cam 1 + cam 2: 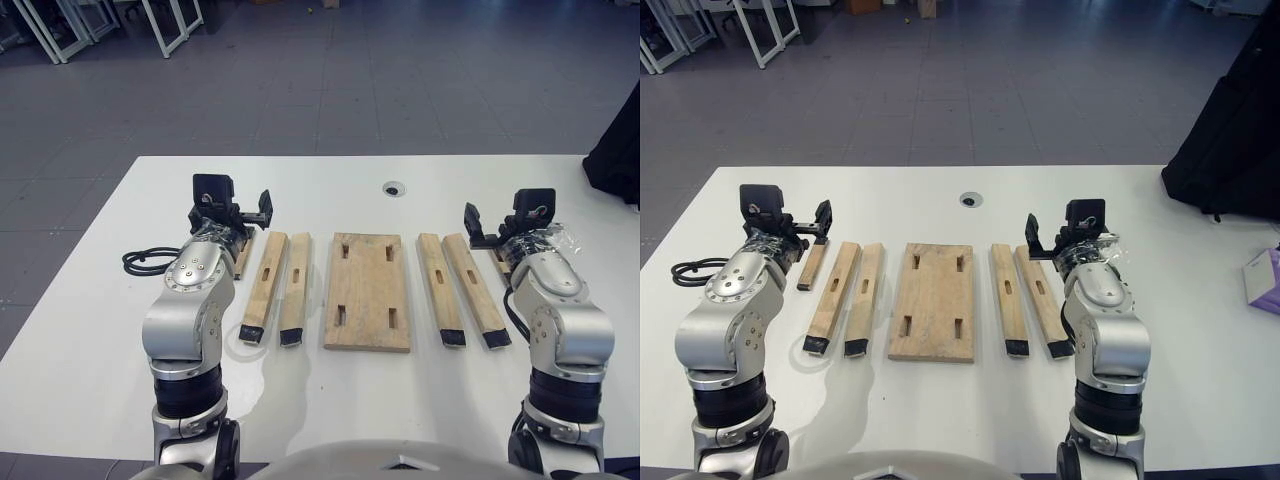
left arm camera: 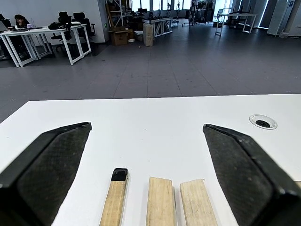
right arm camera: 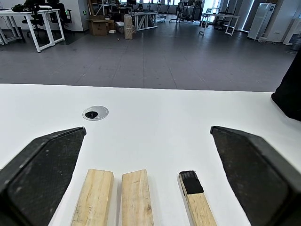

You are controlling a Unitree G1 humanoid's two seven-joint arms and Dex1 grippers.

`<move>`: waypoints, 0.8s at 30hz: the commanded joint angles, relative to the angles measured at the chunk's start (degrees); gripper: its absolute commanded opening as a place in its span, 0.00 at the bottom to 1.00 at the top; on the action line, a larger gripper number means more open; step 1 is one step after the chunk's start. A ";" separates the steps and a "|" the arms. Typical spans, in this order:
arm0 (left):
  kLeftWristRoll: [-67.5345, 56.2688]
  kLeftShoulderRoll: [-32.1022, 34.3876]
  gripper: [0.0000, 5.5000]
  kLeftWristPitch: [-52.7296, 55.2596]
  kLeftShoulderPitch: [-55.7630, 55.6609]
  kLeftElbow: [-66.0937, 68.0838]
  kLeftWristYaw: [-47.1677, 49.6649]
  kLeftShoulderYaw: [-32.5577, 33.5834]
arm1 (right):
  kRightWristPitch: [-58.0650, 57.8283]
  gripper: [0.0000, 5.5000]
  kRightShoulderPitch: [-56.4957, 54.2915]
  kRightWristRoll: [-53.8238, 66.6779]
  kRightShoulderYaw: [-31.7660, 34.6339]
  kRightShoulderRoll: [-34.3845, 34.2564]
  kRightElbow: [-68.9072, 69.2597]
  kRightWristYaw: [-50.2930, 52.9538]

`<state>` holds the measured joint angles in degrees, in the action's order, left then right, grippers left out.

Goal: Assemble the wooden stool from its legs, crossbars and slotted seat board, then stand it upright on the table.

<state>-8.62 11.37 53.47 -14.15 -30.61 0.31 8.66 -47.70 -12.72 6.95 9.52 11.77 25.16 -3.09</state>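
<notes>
A: How far along is the stool?

B: It looks barely begun. Every piece lies flat and separate on the table (image 1: 940, 190). At the far left there is a black cable (image 1: 690, 268), which is no part of the job. Next comes the left crossbar (image 1: 812, 266), close against the left arm. After that the left pair of legs (image 1: 832, 298) lie side by side. The seat board (image 1: 933, 300) is in the middle with its four slots facing up. Then comes the right pair of legs (image 1: 1008, 298), and last the right crossbar (image 3: 200, 207) by the right arm.

A: So nothing is joined?

B: Nothing. No leg sits in the board and no crossbar sits in a leg. All the fitting is left to do, and then the standing up.

A: What about the left tool?

B: The left tool (image 1: 792, 215) hangs well above the far ends of the left crossbar and the legs next to it. It is spread wide and empty, and it touches no wood.

A: And the right one?

B: The right tool (image 1: 1060, 232) is much the same. It is wide open, grips nothing, and sits above the far ends of the right legs and crossbar.

A: Anything beyond the board?

B: There is a small round hole (image 1: 970, 199) in the table.
</notes>
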 commanded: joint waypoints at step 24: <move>0.90 -1.52 0.80 0.75 3.50 -4.24 1.57 1.53 | 7.05 0.88 14.97 8.61 7.19 24.69 -18.18 -32.31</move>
<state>-8.10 10.06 53.56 -11.01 -34.27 1.50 9.94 -41.91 0.46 15.89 17.97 36.14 8.03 -34.69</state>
